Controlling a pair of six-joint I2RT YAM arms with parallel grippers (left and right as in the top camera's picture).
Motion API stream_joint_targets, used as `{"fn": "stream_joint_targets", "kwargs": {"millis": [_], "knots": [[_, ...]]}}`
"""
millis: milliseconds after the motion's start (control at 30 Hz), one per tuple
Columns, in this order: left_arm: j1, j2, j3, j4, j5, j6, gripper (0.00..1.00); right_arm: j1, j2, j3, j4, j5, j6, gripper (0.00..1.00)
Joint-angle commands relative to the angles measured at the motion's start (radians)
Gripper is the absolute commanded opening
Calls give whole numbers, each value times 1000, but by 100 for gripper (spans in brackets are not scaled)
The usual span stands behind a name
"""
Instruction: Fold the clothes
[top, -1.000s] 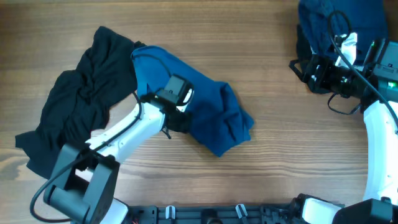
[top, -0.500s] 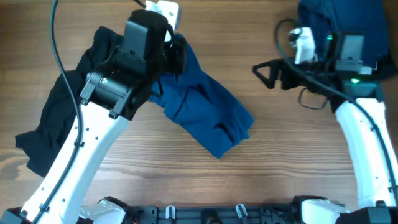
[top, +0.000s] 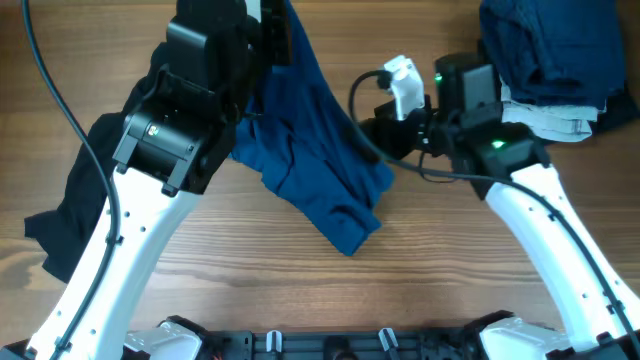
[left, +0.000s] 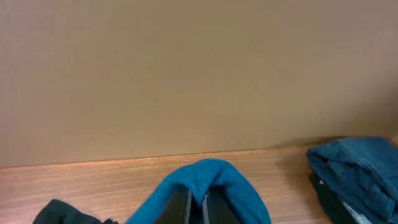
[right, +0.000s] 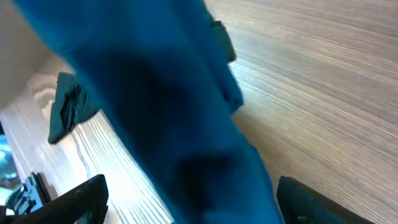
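Left gripper (left: 198, 208) clenched on one blue garment (top: 320, 150); right gripper (right: 189, 190) wide open, fingers either side of it. One black garment (top: 85, 190) left, one folded stack (top: 545, 50) far right

The blue garment (top: 310, 170) is soft, matt knit cloth — the table (top: 450, 280) smooth, grained wood.

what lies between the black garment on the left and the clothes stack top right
Overhead view: the royal-blue garment, held up by the left gripper, and the right gripper.

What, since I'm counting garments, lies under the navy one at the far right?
A pale grey garment peeks out beneath the navy garment; beneath that, a black one shows.
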Motion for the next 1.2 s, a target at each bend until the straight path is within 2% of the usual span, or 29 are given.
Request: {"fn": "stream_joint_targets", "kwargs": {"millis": [0, 67, 100, 133, 233, 267, 300, 500, 733, 833, 867, 900, 933, 1000, 1067, 1167], "knots": [[5, -11, 32, 17, -17, -9, 4, 65, 24, 11, 27, 125, 29, 88], [5, -11, 32, 18, -17, -9, 4, 92, 56, 11, 32, 136, 46, 83], [5, -11, 32, 19, -20, -9, 4, 103, 76, 11, 32, 137, 50, 75], [5, -11, 32, 21, -31, -9, 4, 109, 92, 11, 35, 137, 68, 66], [5, -11, 32, 33, -134, -5, 4, 111, 131, 11, 41, 175, 116, 24], [5, -14, 32, 39, -164, -1, 4, 110, 132, 11, 41, 201, 127, 15], [5, -18, 32, 44, -196, -1, 4, 110, 132, 11, 41, 224, 127, 11], [95, -121, 32, 63, -237, -2, 4, 101, 138, 11, 42, 308, 126, 11], [137, -283, 32, 53, -232, -2, 4, 101, 245, 11, 120, 304, 127, 11], [137, -301, 32, 24, -219, -3, 4, 101, 274, 11, 165, 227, 123, 9], [137, -301, 32, 19, -219, -3, 4, 101, 275, 11, 174, 189, 118, 12], [137, -296, 32, 13, -219, -2, 4, 101, 275, 11, 183, 148, 117, 23], [137, -292, 32, 12, -219, -2, 4, 101, 275, 11, 191, 97, 117, 47], [137, -286, 32, 13, -219, -2, 4, 102, 276, 11, 173, -8, 118, 66], [138, -285, 32, 13, -219, -2, 4, 108, 276, 11, 126, -11, 87, 69], [138, -285, 32, 13, -219, -2, 4, 108, 277, -12, 112, -6, -36, 70]]}}
